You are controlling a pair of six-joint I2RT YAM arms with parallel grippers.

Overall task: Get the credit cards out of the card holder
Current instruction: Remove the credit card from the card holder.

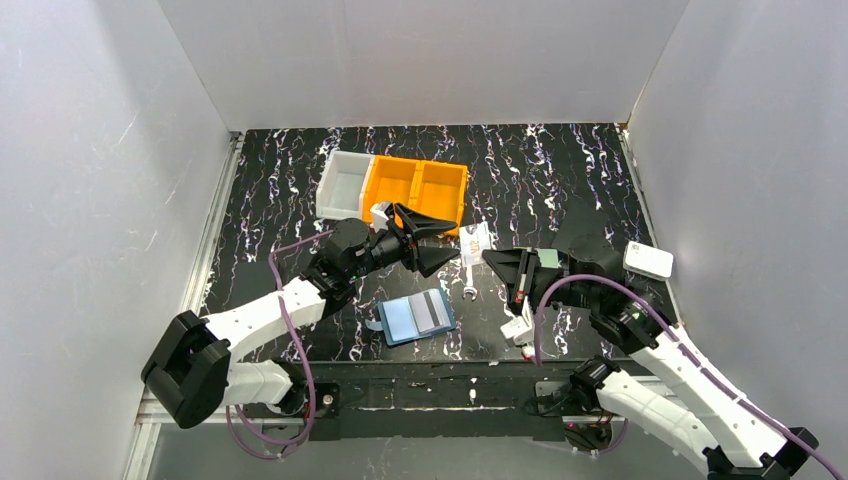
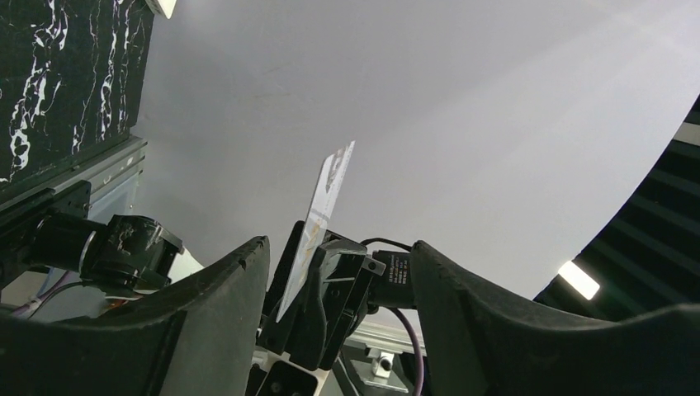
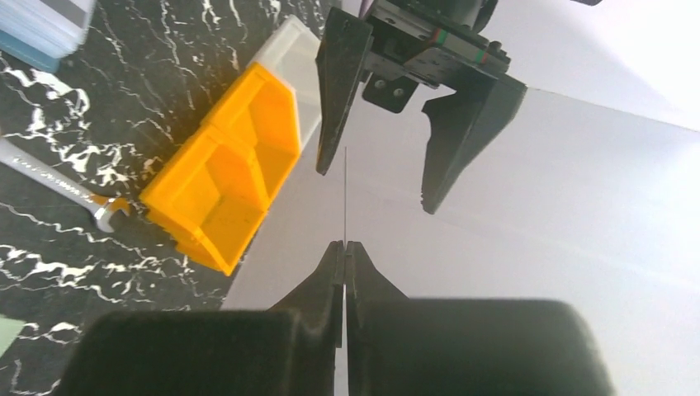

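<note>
The blue card holder (image 1: 405, 320) lies open on the table between the arms, and a grey credit card (image 1: 433, 311) rests on its right half. Above the table my right gripper (image 1: 488, 257) is shut on one pale credit card (image 1: 475, 243), seen edge-on in the right wrist view as a thin line (image 3: 344, 194). My left gripper (image 1: 457, 242) faces it, open. Its fingers (image 2: 215, 305) stand on either side of the card's (image 2: 330, 194) free end, with a gap on both sides. A corner of the holder (image 3: 37, 29) shows at the top left of the right wrist view.
An orange two-compartment bin (image 1: 415, 190) and a white tray (image 1: 343, 183) stand at the back. A small wrench (image 1: 469, 285) lies right of the holder. A white box (image 1: 648, 260) sits by the right wall, and small white items (image 1: 518, 326) lie under the right arm.
</note>
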